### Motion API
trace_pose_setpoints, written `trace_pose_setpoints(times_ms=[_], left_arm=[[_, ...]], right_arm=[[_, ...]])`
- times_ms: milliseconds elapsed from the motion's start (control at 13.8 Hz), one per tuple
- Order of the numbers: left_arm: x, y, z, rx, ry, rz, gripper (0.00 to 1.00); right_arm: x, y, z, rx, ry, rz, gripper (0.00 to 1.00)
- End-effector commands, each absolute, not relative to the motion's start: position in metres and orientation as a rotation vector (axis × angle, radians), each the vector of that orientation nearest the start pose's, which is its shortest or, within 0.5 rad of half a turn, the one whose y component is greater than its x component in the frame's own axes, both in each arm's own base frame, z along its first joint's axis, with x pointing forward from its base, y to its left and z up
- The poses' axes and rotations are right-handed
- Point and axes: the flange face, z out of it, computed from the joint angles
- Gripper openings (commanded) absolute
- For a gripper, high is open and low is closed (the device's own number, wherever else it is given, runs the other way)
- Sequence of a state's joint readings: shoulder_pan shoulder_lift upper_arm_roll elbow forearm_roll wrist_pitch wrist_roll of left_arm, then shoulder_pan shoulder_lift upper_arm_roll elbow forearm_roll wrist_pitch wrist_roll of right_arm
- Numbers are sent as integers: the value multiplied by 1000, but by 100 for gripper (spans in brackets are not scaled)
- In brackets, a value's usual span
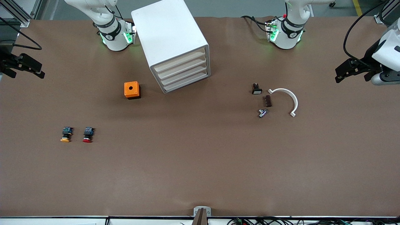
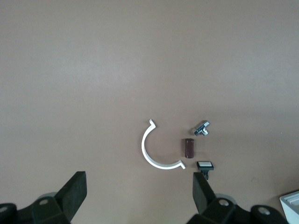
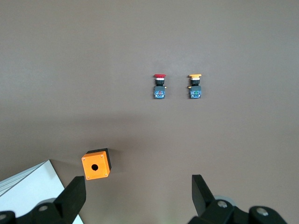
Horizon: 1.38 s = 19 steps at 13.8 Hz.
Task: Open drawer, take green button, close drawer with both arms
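Observation:
The white cabinet (image 1: 170,37) with four stacked drawers (image 1: 184,73) stands between the arms' bases, all drawers shut. Its corner shows in the right wrist view (image 3: 28,189) and the left wrist view (image 2: 292,205). The green-capped button is hidden. My left gripper (image 1: 342,73) is open and empty, up over the left arm's end of the table; in its wrist view (image 2: 139,189) it is above the white clamp, brown block, metal fitting and black switch. My right gripper (image 1: 37,69) is open and empty over the right arm's end (image 3: 138,191).
An orange box (image 1: 132,90) (image 3: 96,164) sits beside the cabinet. A yellow-capped button (image 1: 66,135) (image 3: 195,87) and a red-capped one (image 1: 88,135) (image 3: 159,87) lie nearer the camera. A white curved clamp (image 1: 289,97) (image 2: 152,151), brown block (image 1: 267,101), metal fitting (image 1: 262,112) and black switch (image 1: 256,89) lie toward the left arm's end.

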<state>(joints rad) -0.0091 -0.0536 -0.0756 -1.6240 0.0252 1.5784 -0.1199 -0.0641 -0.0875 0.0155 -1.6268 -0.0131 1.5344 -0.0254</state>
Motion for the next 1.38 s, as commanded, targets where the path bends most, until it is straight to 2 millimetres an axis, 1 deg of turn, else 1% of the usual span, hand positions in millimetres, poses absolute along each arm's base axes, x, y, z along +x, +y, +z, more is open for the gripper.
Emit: trace_pose_setpoints(times_ms=[0,145,218,290,363,508,580,725,798,870,943,1016,1161,1233,1306], left_arm=[[536,-45,633,-3107,-30,5,100],[536,-44,633,-3107,-32,2,100],[538,-42,630,-3105,-39,11,100],[543,-36,627,-3102,-55,21,100],[549,-26,616,-3100,-97,59,100],[560,-13,596,-3098,-113,115,100],[563,-14,589,-3096,-127,133,100],[580,-18,565,-3093,-147,190,100],[589,-23,544,-3078,-223,243,100],[595,-28,528,-3047,-375,277,100],[601,-33,508,-2990,-578,323,100],[606,-38,486,-2935,-718,368,100],[619,-59,441,-2807,-979,452,100],[624,-66,423,-2715,-1162,482,100],[626,-87,401,-2593,-1350,524,100]], right_arm=[[523,-28,644,-3143,36,7,100],[523,-28,644,-3143,39,5,100],[523,-28,644,-3143,36,3,100],[523,-29,644,-3143,39,5,100],[523,-28,644,-3143,36,3,100],[524,-28,644,-3143,34,3,100],[523,-28,644,-3143,36,3,100],[524,-28,644,-3142,34,0,100],[524,-27,644,-3142,31,0,100],[524,-28,645,-3142,36,-7,100],[525,-29,646,-3143,36,-9,100],[526,-29,646,-3143,39,-12,100],[529,-29,648,-3143,36,-17,100],[530,-29,648,-3143,41,-19,100],[530,-27,651,-3143,39,-26,100]])
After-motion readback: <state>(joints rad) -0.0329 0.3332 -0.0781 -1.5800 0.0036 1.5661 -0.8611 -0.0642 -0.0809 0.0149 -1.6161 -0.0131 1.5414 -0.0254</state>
